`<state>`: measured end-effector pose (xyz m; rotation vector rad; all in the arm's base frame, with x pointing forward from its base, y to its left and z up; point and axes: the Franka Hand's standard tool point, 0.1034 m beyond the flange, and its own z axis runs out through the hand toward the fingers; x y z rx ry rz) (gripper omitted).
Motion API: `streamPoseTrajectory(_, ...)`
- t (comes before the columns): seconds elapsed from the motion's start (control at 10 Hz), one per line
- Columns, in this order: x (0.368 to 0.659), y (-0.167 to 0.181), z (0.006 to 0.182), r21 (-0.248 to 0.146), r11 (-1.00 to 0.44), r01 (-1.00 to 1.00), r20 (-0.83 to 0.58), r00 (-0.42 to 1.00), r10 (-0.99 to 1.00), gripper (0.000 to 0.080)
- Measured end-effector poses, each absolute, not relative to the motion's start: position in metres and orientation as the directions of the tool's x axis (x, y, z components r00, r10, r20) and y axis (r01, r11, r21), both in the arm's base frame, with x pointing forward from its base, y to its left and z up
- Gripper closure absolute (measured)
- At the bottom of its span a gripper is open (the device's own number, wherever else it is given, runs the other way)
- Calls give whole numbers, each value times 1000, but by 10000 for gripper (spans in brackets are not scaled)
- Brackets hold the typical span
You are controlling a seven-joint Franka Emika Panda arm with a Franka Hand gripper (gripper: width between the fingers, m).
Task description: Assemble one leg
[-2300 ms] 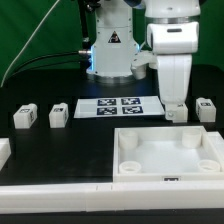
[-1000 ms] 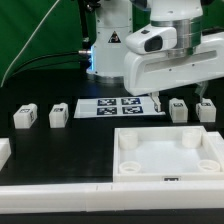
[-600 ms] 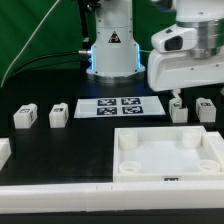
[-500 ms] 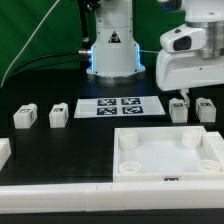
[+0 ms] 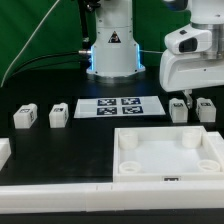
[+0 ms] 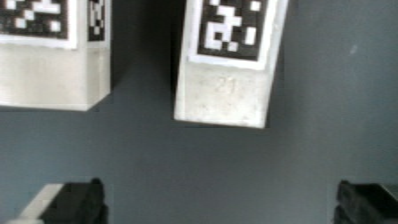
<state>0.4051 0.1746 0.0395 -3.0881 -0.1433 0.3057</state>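
**2 fingers (image 6: 71, 205) spread wide, nothing held**

My claw (image 5: 188, 97) hangs low over the black table (image 5: 60, 140) at the exterior view's right, jaws well apart. In the wrist view, both dark fingertips show with only bare table between them. I grip nothing and touch nothing.

4 legs sit on the table, 2 on each side of the exterior view. The 2 on its right are just below me: the inner right leg (image 5: 180, 110) and the outer right leg (image 5: 206, 109). They are close together but apart, with a dark gap between them. From the exterior view, one of my fingertips seems to sit above that gap, near the tops of both blocks.

The wrist view shows 2 white blocks side by side, each with a black-and-white tag at its far end. One block (image 6: 228, 70) lies roughly on the line between my fingers, though beyond their tips. The other block (image 6: 50, 60) lies off to one side of it. They must be the right pair, but I cannot tell which is which.

On the exterior view's left stand the outer left leg (image 5: 24, 117) and the inner left leg (image 5: 58, 114), well apart from me. The marker board (image 5: 120, 106) lies flat between the 2 pairs. The big white tray (image 5: 170, 165) sits nearer the camera, in front of the right pair. My base (image 5: 110, 50) rises behind the marker board.
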Motion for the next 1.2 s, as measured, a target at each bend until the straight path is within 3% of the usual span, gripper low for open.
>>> streamPoseTrajectory(0.5,388,182,30,7,-996,94,-611,788,70,151)
streamPoseTrajectory(1.2,387,194,24,15,-995,101,-649,758,67,151)
